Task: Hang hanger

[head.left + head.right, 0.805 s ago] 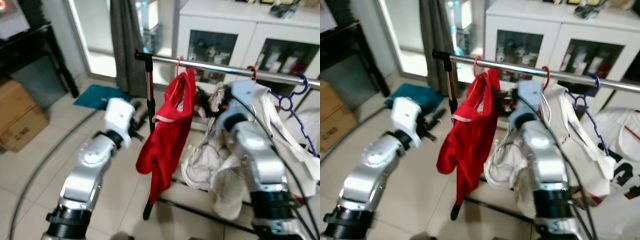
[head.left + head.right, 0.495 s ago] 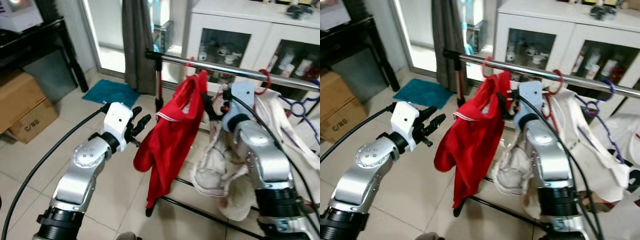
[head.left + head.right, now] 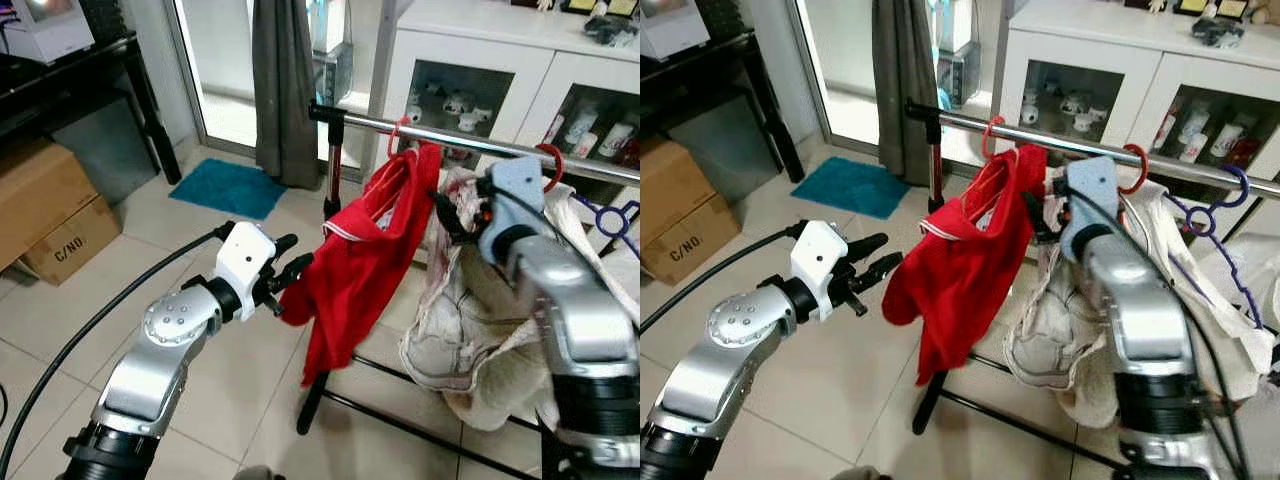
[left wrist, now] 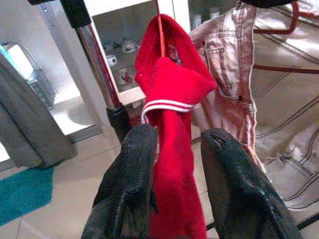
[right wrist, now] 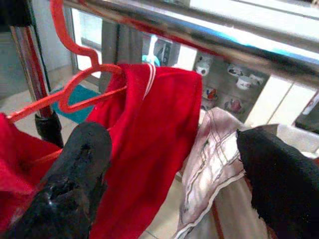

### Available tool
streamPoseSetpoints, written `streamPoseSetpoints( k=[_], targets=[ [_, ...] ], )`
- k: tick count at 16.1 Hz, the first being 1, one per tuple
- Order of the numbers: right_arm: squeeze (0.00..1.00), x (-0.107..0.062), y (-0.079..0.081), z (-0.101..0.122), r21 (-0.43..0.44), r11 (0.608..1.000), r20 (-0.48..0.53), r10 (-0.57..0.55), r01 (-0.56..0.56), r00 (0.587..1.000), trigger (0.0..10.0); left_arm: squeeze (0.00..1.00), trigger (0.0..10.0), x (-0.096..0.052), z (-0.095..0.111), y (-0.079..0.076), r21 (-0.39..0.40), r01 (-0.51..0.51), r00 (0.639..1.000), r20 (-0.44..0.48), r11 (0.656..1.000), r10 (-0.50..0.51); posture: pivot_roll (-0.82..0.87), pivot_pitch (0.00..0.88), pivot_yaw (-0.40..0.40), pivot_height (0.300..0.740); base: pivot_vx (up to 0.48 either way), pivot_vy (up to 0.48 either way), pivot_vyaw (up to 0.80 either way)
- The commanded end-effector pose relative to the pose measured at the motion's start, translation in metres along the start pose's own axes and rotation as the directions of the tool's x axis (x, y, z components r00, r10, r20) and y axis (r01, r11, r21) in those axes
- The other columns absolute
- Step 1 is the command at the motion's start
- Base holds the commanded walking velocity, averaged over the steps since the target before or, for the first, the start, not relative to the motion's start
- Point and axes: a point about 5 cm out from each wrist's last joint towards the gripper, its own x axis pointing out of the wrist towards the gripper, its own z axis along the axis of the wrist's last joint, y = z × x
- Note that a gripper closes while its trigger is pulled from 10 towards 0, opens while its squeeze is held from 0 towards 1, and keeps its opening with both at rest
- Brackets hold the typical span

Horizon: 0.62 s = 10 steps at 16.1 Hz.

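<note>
Two black fingers of the left gripper (image 3: 290,278) stand apart beside the red shirt (image 3: 370,260), which hangs on a red hanger (image 5: 75,84) hooked over the steel rail (image 3: 1060,140). Right gripper (image 5: 174,164), spread wide, sits just below that rail.

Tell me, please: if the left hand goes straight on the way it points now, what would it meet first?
Most likely the red garment. The left hand is open and points at that cloth hanging from the rail; how far off it hangs is hard to judge.
</note>
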Motion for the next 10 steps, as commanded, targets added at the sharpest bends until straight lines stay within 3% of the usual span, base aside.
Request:
streamPoseSetpoints(
  k=[1,2,3,4,10],
  targets=[
    [0.0,-0.005,-0.005,-0.001,0.012,0.999,-0.015,0.041,-0.041,0.999,10.0,0.0,10.0,-0.001,0.002,-0.001,-0.001,0.011,1.0,0.005,1.0,-0.011,-0.03,0.0,0.008,0.74,0.0,0.0,0.0],
    [0.0,-0.007,-0.007,-0.002,0.007,0.998,-0.025,0.061,-0.061,0.998,10.0,0.0,10.0,0.0,0.004,-0.001,0.005,0.019,1.0,0.008,1.0,-0.019,-0.03,0.0,0.01,0.74,0.0,0.0,0.0],
    [0.12,-0.008,-0.011,-0.001,0.016,0.998,-0.031,0.059,-0.058,0.998,10.0,0.0,10.0,0.001,0.005,0.0,0.009,0.028,1.0,0.013,1.0,-0.028,-0.03,0.0,0.01,0.74,0.0,0.0,0.0],
    [1.0,-0.009,-0.015,-0.001,0.021,0.999,-0.036,0.049,-0.048,0.998,10.0,0.0,10.0,0.002,0.006,0.0,0.011,0.031,0.999,0.015,0.999,-0.031,-0.04,0.0,0.012,0.74,0.0,0.0,0.0],
    [1.0,-0.011,-0.033,-0.012,0.003,1.0,-0.109,-0.001,0.001,0.994,10.0,0.0,10.0,0.001,0.005,-0.004,0.014,0.055,0.998,0.004,0.998,-0.055,-0.03,0.0,0.008,0.74,0.0,0.0,0.0]
  ],
)
